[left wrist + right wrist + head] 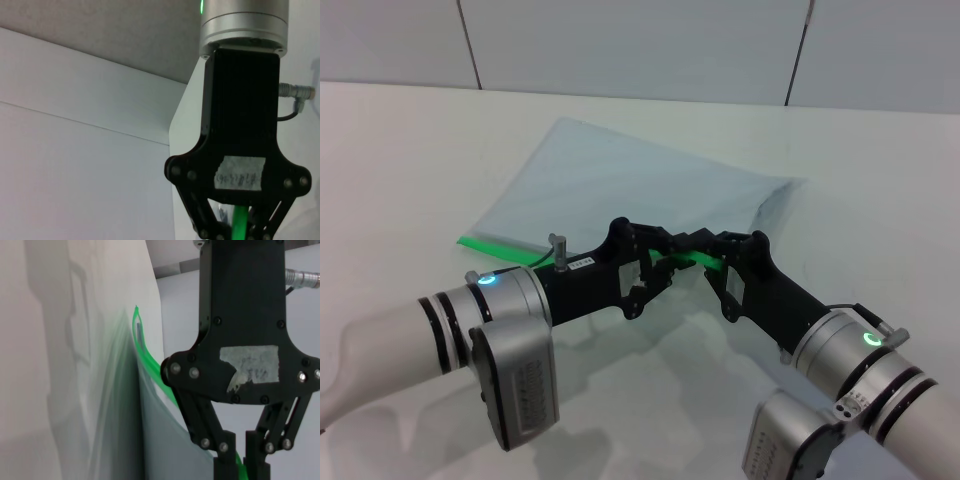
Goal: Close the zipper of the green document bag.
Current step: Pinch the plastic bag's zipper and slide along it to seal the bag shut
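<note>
The green document bag (640, 190) lies flat on the white table, a pale blue-grey pouch with one corner pointing away from me. Its bright green zipper (490, 245) runs along the near edge and rises off the table in the middle. My left gripper (658, 268) and right gripper (718, 268) face each other there, a few centimetres apart, each shut on the strip. The right wrist view shows the left gripper (241, 472) on the zipper (145, 352), with a small grey slider (138, 329) near the far end. The left wrist view shows the right gripper (239, 232) on the zipper (240, 220).
The table (410, 150) stretches bare to the left and right of the bag. A tiled wall (620, 40) stands behind its far edge. Both forearms cross the near part of the table, under the head camera.
</note>
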You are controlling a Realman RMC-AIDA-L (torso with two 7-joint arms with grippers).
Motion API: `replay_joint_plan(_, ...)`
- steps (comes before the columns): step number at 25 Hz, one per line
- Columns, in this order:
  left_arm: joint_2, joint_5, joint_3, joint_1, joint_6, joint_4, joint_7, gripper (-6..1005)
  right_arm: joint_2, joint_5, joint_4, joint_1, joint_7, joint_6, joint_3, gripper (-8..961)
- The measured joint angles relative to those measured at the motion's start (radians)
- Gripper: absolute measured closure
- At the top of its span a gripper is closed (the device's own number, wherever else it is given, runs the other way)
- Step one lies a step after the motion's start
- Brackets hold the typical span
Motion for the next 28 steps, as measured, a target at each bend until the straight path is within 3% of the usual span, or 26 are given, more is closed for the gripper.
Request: replay_joint_plan(28,-0.001,0.0,0.001,-0.001,-0.022,0.0,0.0,917,0.0,0.0,-0.003,0.0,-0.018,0.005,0.0,788)
